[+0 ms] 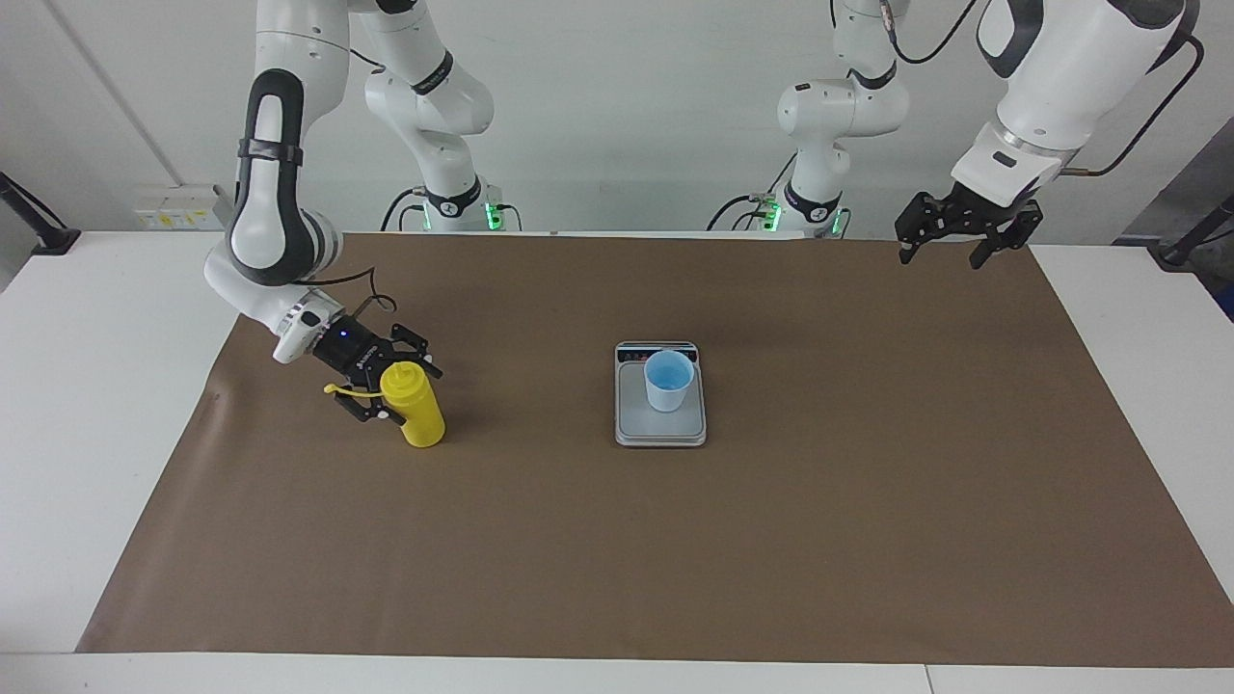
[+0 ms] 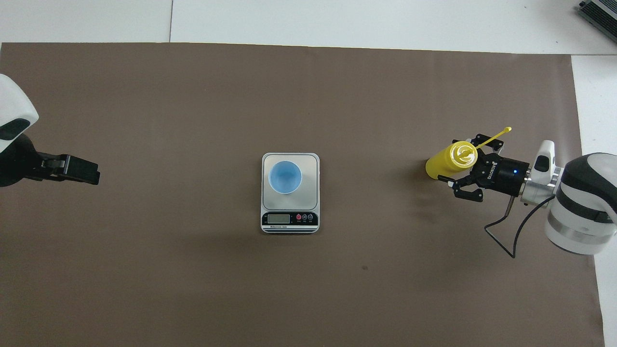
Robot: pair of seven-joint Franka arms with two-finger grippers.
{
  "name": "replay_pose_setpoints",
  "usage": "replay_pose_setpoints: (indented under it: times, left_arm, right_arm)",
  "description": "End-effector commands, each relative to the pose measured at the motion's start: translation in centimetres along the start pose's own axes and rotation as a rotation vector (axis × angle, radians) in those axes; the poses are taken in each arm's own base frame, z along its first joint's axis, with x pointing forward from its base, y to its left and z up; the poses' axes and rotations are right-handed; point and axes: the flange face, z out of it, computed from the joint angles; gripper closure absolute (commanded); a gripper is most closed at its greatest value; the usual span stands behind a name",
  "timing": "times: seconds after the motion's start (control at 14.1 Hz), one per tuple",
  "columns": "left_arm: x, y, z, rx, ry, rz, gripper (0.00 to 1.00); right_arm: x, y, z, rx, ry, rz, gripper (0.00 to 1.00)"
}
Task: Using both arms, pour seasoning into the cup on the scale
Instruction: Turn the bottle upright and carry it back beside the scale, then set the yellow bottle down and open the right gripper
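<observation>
White table (image 1: pixel 58 434) carries a wide brown paper mat (image 1: pixel 771 540) that covers most of its top, with a pale wall rising past the robots' end.

Largest on the scene are the two white arms. From the right arm's end of the table, the right arm bends low over the mat, and the right gripper (image 1: pixel 393 390) sits at the seasoning bottle (image 1: pixel 415 410). Its fingers (image 2: pixel 465 190) are spread apart on either side of the bottle's upper body; whether they press on the plastic cannot be told, and the bottle stands upright on the mat. The left arm waits, raised, with the left gripper (image 1: pixel 950 251) hanging in the air over the mat's edge at the left arm's end of the table, fingers apart and holding nothing.

At the middle of the mat lies the scale (image 2: pixel 308 166), flat, its dark display strip on the edge nearer to the robots. On its silver platform stands the light-blue cup (image 2: pixel 285 177), upright and open-mouthed, toward the edge farther from the robots.

The yellow bottle stands well apart from the scale, toward the right arm's end of the table. Its thin cap strap (image 2: pixel 494 136) sticks out sideways from the nozzle, above the gripper's fingers.
</observation>
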Motion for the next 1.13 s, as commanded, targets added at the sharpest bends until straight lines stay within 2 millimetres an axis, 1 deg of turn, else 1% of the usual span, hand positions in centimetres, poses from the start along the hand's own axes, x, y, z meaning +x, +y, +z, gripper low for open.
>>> replay_pose_setpoints:
  times: [0.0,0.14,0.28,0.43,0.5,0.57,0.71,0.78,0.92,1.06]
  left_arm:
    - [-1.0,-0.2,-0.1,0.008,0.004,0.005,0.00]
    - [-1.0,-0.2,-0.1,0.007,0.004,0.005,0.00]
    - [-1.0,-0.2,-0.1,0.007,0.004,0.005,0.00]
    - [-1.0,-0.2,-0.1,0.007,0.004,0.005,0.00]
    - [-1.0,-0.2,-0.1,0.007,0.004,0.005,0.00]
    - [-1.0,-0.2,-0.1,0.007,0.004,0.005,0.00]
    - [-1.0,-0.2,-0.1,0.007,0.004,0.005,0.00]
    - [-1.0,-0.2,-0.1,0.007,0.004,0.005,0.00]
    - [-1.0,-0.2,-0.1,0.007,0.004,0.005,0.00]
    - [-1.0,-0.2,-0.1,0.007,0.004,0.005,0.00]
  right_arm:
    - [-0.5,-0.3,-0.9,-0.008,0.016,-0.007,0.00]
    - [-1.6,-0.7,-1.8,0.008,-0.026,-0.017,0.00]
    - [-2.6,-0.4,-3.1,0.054,-0.122,-0.072,0.00]
    - [-3.0,-0.2,-4.2,0.080,-0.184,-0.109,0.00]
    - [-2.8,0.1,-4.7,0.076,-0.206,-0.124,0.00]
    - [-2.7,0.8,-5.5,0.055,-0.238,-0.140,0.00]
    - [-2.0,2.3,-7.5,-0.013,-0.325,-0.199,0.00]
    - [-1.5,2.7,-8.3,-0.041,-0.353,-0.224,0.00]
    - [-0.2,2.8,-9.4,-0.057,-0.384,-0.252,0.00]
    - [0.3,2.8,-10.1,-0.058,-0.422,-0.220,0.00]
